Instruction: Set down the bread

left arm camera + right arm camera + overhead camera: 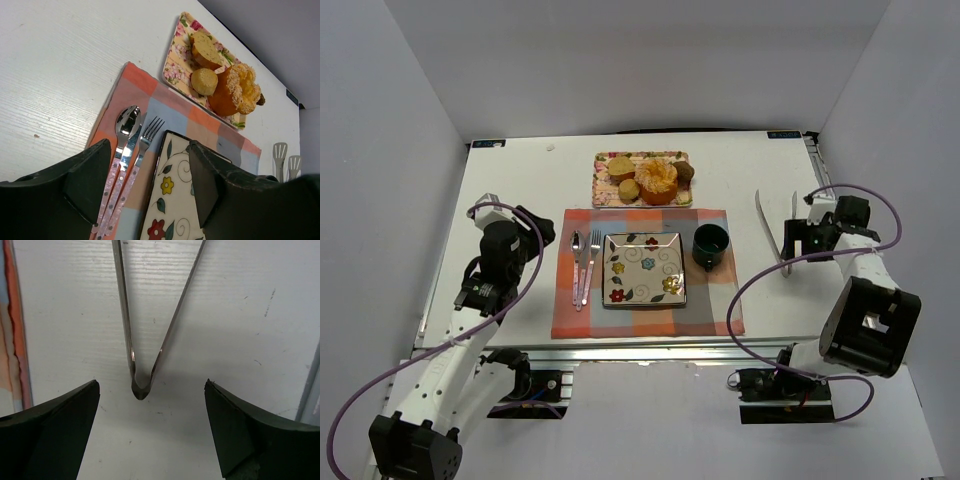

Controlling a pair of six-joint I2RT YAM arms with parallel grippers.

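Observation:
The bread is a small round golden bun on the floral tray at the back, next to a paler loaf and an orange ring cake. The square floral plate sits bare on the checked placemat. My left gripper hovers open at the mat's left side, holding nothing. My right gripper stands open over the hinge end of metal tongs lying on the table, fingers apart from them.
A spoon, knife and fork lie left of the plate. A dark green cup stands on the mat's right part. A dark muffin sits at the tray's right end. White walls enclose the table.

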